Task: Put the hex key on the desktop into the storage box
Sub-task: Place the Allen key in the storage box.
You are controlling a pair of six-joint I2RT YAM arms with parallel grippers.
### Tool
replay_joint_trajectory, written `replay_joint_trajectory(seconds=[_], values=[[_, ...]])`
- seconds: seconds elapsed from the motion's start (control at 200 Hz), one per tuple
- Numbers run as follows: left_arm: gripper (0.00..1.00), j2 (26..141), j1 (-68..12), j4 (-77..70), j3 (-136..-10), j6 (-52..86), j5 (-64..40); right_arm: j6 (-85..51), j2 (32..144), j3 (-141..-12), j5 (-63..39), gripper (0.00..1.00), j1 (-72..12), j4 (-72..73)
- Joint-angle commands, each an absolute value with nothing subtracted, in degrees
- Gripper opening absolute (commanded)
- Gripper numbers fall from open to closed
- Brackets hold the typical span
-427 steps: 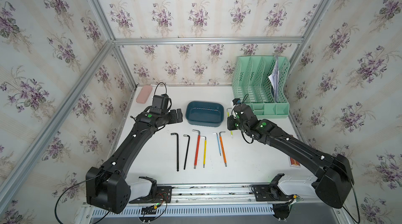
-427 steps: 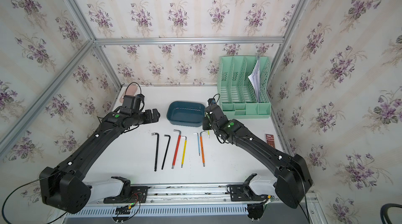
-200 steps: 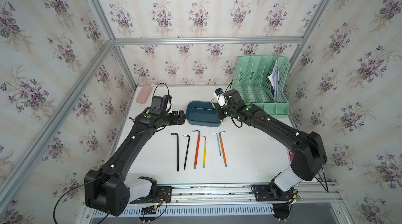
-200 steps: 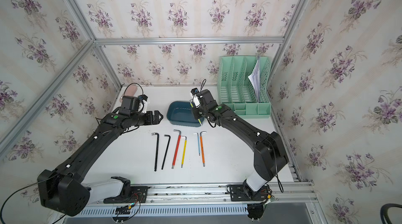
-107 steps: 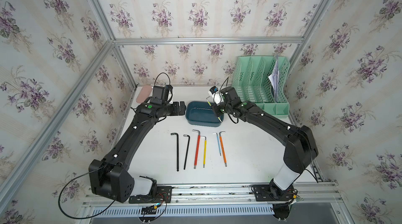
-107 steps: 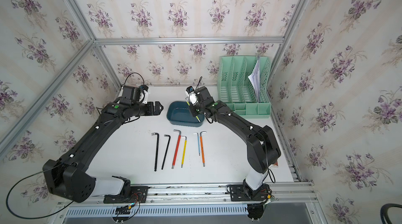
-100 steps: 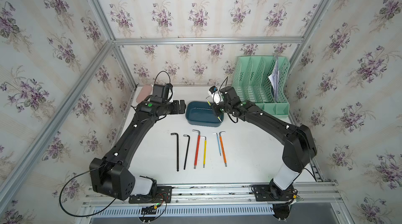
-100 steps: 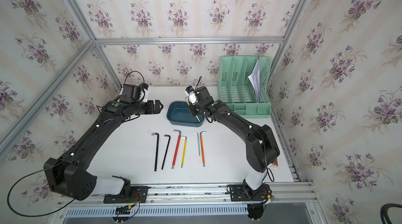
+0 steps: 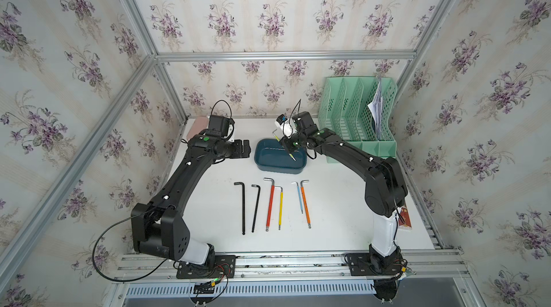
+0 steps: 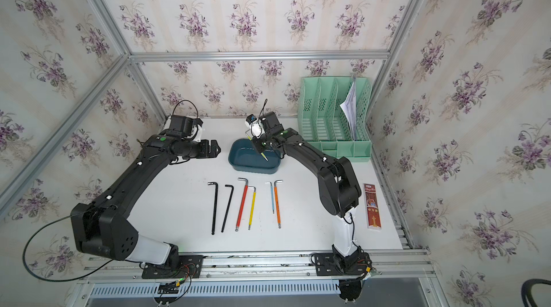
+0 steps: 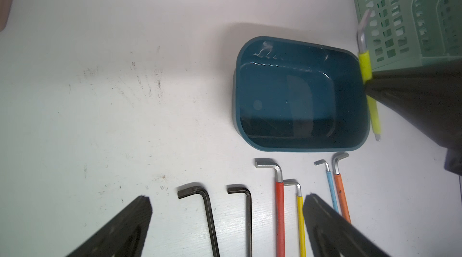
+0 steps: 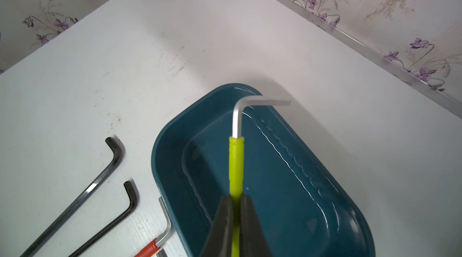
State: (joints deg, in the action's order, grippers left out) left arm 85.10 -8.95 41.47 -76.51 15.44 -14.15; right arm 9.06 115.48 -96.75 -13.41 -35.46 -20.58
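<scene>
Right arm has swung over from the front-right corner of the storage box (image 9: 280,169) and now hangs above its right half, and the left arm has drifted back along the box's left end.

The right gripper (image 12: 236,197) is pinched tight on the lime-green hex key (image 12: 236,163). It grips partway down the sleeve, with the bare bent end sticking out toward the far rim of the box. The key slopes down over the inside of the box. Can't tell if its tip is touching the floor yet. The left gripper (image 9: 245,149) sits just off the box's left end with its jaws wide apart and nothing in them.

Looks to me like the drop-off step for this key. Next move is probably to let the jaws go so the key falls inside the rim, maybe dipping a bit lower first so it doesn't bounce out.

Count:
- 1 box, nothing in it yet
- 1 key in the air
- 6 keys in a row on the desktop (image 9: 337,201) on the robot's side of the box: black (image 9: 243,207), black (image 9: 255,207), red (image 9: 270,204), yellow (image 9: 280,207), blue (image 9: 299,198), orange (image 9: 305,204)
- 1 green file rack (image 9: 354,117) just beside the box's right end
- 1 pink case (image 9: 196,128) beyond its far-left corner

So that's seven keys in all, with plenty of task left.
</scene>
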Motion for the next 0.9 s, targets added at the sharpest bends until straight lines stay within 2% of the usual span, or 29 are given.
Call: replay_joint_trajectory(seconds=[0.0, 0.255, 0.614, 0.734, 0.894], values=[[0.99, 85.59, -7.77, 39.39, -76.55, 16.67, -17.62, 11.5, 118.25, -99.2, -13.94, 0.0, -35.33, -22.68], [0.99, 86.01, -6.95, 39.55, -76.6, 16.95, -18.71, 14.35, 124.61, -104.46, -11.9, 0.0, -35.33, -26.22], [0.99, 86.66, -6.94, 39.06, -76.44, 17.65, -20.04, 15.01, 128.04, -105.99, -10.81, 0.0, -35.49, -27.48], [0.99, 86.65, -6.85, 39.03, -76.46, 17.59, -19.9, 14.84, 128.62, -105.91, -10.74, 0.09, -35.96, -27.98], [0.99, 86.82, -6.44, 38.05, -76.29, 18.19, -22.74, 14.26, 128.91, -105.78, -8.8, 0.26, -36.93, -28.28]])
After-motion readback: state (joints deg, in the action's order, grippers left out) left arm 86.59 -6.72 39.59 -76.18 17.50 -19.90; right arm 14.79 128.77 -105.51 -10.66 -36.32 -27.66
